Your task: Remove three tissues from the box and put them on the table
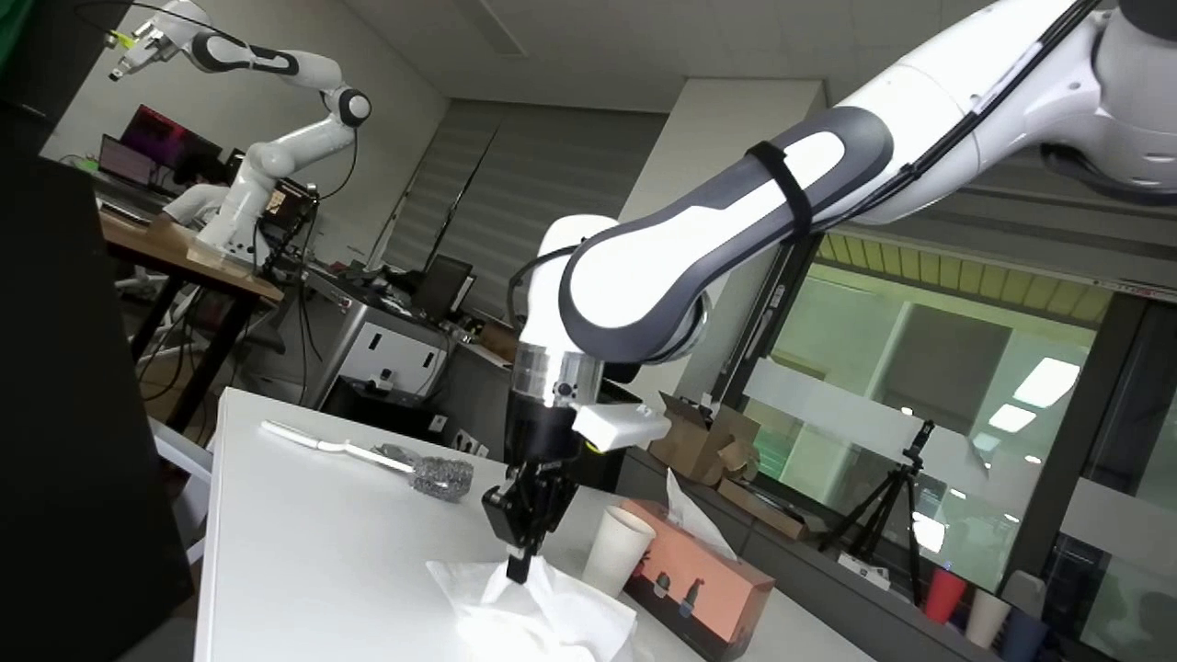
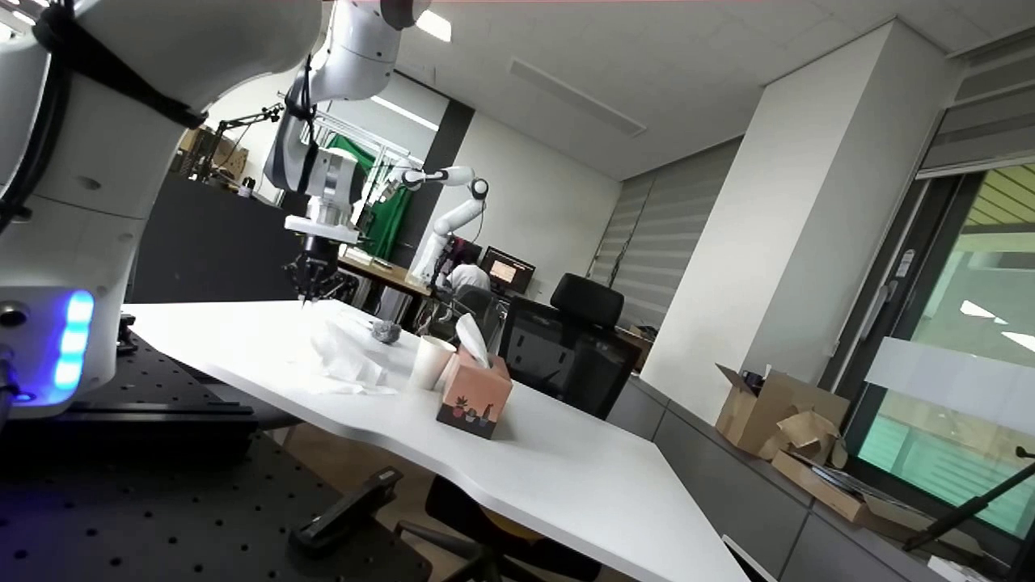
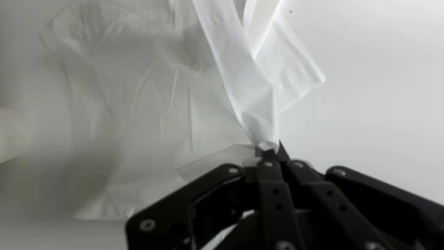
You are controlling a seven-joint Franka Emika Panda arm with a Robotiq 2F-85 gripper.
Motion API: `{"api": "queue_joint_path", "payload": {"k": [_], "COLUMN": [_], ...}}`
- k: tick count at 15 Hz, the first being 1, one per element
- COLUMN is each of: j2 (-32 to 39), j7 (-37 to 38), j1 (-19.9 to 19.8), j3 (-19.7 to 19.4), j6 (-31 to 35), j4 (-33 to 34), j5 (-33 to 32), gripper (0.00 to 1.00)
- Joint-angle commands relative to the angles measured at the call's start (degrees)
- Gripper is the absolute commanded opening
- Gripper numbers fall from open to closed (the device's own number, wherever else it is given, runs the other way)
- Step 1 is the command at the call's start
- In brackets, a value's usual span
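On the white table (image 2: 566, 473) we've got the tissue box (image 2: 475, 394), pinkish-orange w/ a dark base & printed plant pots; 1 upright tissue (image 1: 696, 517) sticks out of its top. Just beside it we see a white cup (image 1: 618, 553), standing; can't tell what's in it. Nr the window (image 1: 929, 359) sits a cardboard carton (image 2: 784, 404), flaps up, w/ crumpled brown paper (image 2: 808, 432) just beside it.

The tissue heap (image 3: 145, 114) lies on the table nr the cup; layers overlap, so we can't count them. Wrist view tells us most re the gripper (image 3: 274, 152): tips together, clamped on the twisted end of a loose tissue (image 3: 249, 86). In both exterior views that pinch is too small to judge. In an exterior view we also get a brush (image 1: 405, 467), white handle & grey head, lying on the table, plus 1 red cup (image 1: 943, 595), 1 beige cup (image 1: 987, 618) & 1 navy cup (image 1: 1022, 634) in a row below the window.

Table's pale, w/ a few dark specks (image 3: 290, 11) in wrist view. Rm: 2nd robot arm (image 1: 276, 158) at a wood-topped desk (image 1: 164, 237), black office chair (image 2: 558, 347) by the table, grey blinds (image 1: 524, 193).
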Motion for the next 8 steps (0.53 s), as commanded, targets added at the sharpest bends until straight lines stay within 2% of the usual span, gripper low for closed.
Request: {"api": "queue_joint_path", "payload": {"k": [1,4,8], "j2": [4.14,5.65,3.57], "j7": [-2.47,-5.33,-8.39], "j1": [0.42,-0.74,-3.29], "j3": [0.65,1.47,2.24], "j6": [-3.50,-3.20,-1.81], "j4": [2.24,2.62,2.42], "j5": [-1.01,-0.28,1.56], "gripper": [0.27,0.43,0.71]}}
